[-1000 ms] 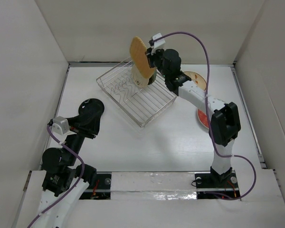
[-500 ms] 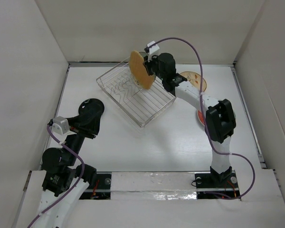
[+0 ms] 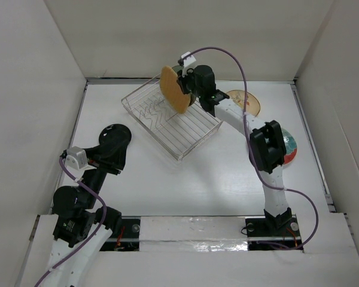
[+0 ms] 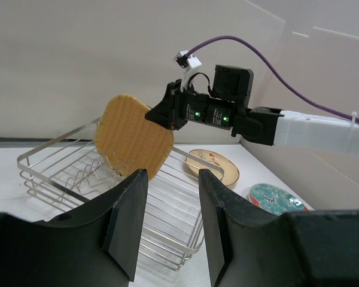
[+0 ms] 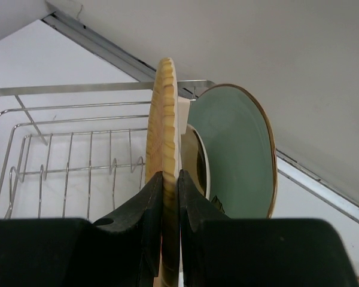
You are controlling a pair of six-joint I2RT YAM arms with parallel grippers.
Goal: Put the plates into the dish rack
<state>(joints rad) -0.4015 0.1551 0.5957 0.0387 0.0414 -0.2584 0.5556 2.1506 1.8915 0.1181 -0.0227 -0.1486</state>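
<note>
My right gripper (image 3: 184, 85) is shut on the rim of the orange-tan plate (image 3: 174, 89) and holds it on edge over the far end of the wire dish rack (image 3: 180, 129). In the right wrist view the plate (image 5: 165, 119) stands between my pads, just left of a cream plate (image 5: 197, 156) and a green plate (image 5: 236, 152) that stand upright in the rack (image 5: 66, 149). My left gripper (image 3: 116, 143) is open and empty at the left, apart from the rack (image 4: 167, 209). A black round shape lies at its tip; I cannot tell what it is.
A beige floral plate (image 3: 249, 101) lies flat right of the rack, also in the left wrist view (image 4: 212, 166). A red-rimmed teal plate (image 3: 291, 149) lies by the right arm's elbow. White walls enclose the table on three sides.
My right gripper has carried the orange-tan plate a little left and lower over the rack's far end. The right arm's elbow swung left, which uncovered the teal plate. The left arm has not moved.
</note>
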